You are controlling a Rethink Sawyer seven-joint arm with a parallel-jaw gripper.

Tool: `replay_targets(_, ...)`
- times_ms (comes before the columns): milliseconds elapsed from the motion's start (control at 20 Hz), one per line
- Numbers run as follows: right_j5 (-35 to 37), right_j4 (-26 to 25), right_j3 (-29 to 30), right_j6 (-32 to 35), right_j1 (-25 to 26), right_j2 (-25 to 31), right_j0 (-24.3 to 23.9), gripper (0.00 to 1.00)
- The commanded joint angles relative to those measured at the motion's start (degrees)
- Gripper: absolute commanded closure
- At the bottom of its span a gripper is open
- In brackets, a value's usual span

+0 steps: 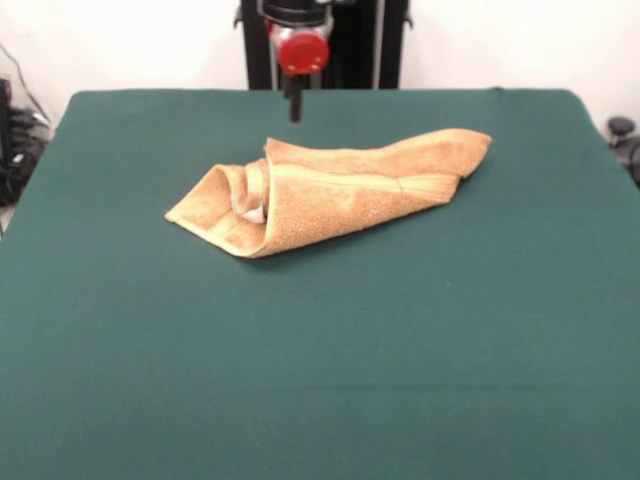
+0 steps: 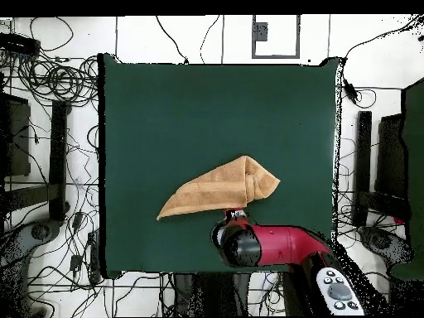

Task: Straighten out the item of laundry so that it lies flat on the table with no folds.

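Well, the towel [image 1: 330, 190] lies bunched and folded over itself near the middle of the green table [image 1: 320, 370] (white label peeking out), while the tool [image 1: 295, 108] hangs just behind it, empty, but open or closed is unclear, cannot tell.

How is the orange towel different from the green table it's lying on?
The towel is tan-orange and fuzzy; the table is plain dark green. The towel is small and sits near the middle; the table is far bigger and stretches out on every side of it. The towel is folded over and bunched, wide at one end and narrow at the other; the table's cover lies smooth and flat. Both are cloth surfaces.
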Motion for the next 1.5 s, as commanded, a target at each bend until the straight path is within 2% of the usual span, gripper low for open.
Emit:
replay_targets(50, 5.5, -2.6, -6.2, -5.8, -1.2, -2.1, 2.0, 0.00)
replay_targets(300, 2.8, -0.5, -11.4, 1.1, 2.1, -6.0, 4.4, 0.00)
replay_targets(500, 7.3, -0.6, -13.4, -5.1, 2.3, -4.0, 1.4, 0.00)
replay_targets(600, 11.1, -0.7, -15.8, -6.6, 3.1, -4.4, 1.5, 0.00)
replay_targets(750, 10.3, 1.5, -19.9, 1.4, 6.4, -8.3, 4.3, 0.00)
replay_targets(1100, 4.7, 12.1, -20.6, 11.7, 8.8, -9.5, 4.1, 0.00)
replay_targets(1250, 1.4, 17.4, -20.9, 14.7, 10.6, -10.6, 5.1, 0.00)
replay_targets(1400, 1.4, 23.6, -21.3, 17.8, 12.3, -12.4, 6.6, 0.00)
replay_targets(1500, 1.1, 26.8, -20.7, 17.3, 12.9, -13.0, 7.2, 0.00)
